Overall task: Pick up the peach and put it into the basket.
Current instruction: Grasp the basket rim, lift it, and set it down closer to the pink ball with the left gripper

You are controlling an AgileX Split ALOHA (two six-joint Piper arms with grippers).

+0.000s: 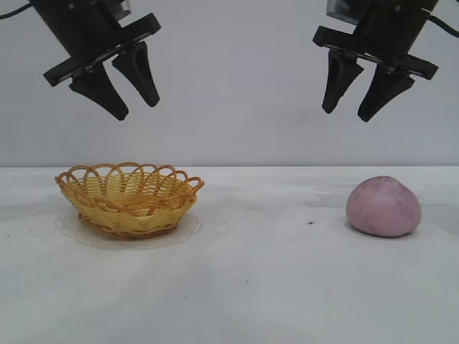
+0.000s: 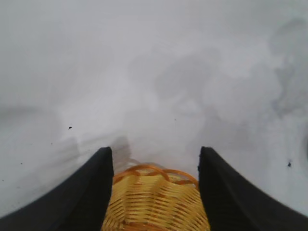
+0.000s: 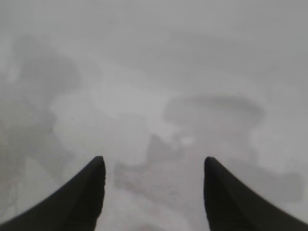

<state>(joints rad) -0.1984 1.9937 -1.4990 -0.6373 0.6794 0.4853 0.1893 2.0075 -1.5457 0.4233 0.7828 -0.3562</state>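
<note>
Left gripper (image 1: pixel 136 106): black fingers (image 1: pixel 100 92) parted about halfway, nothing between them, hanging high in the air over the table's left part, tilted downward. Seen from the left wrist, the same two fingers (image 2: pixel 86 192) spread apart with the basket's far rim showing in the gap below them, not touched.

Right gripper (image 1: pixel 346 113): fingers (image 1: pixel 384 92) likewise parted about halfway and empty, raised high over the table's right part, angled down. From the right wrist, only bare mottled table surface (image 3: pixel 159 96) between and beyond the fingers (image 3: pixel 82 197).

Below the left gripper, well clear of it: the basket (image 1: pixel 129 198), yellow woven with orange-brown looped rim, upright on the table's left side, toward the far edge. Empty as far as can be seen from the side.

Below the right gripper, a little toward the right edge: the peach (image 1: pixel 383 206), dull pink-mauve with faint dark speckles, resting on the table (image 1: pixel 244 287) on its right side, toward the far edge. Well apart from the basket, with bare white table between them. Small dark speck (image 1: pixel 310 222) on the table just left of the peach.
</note>
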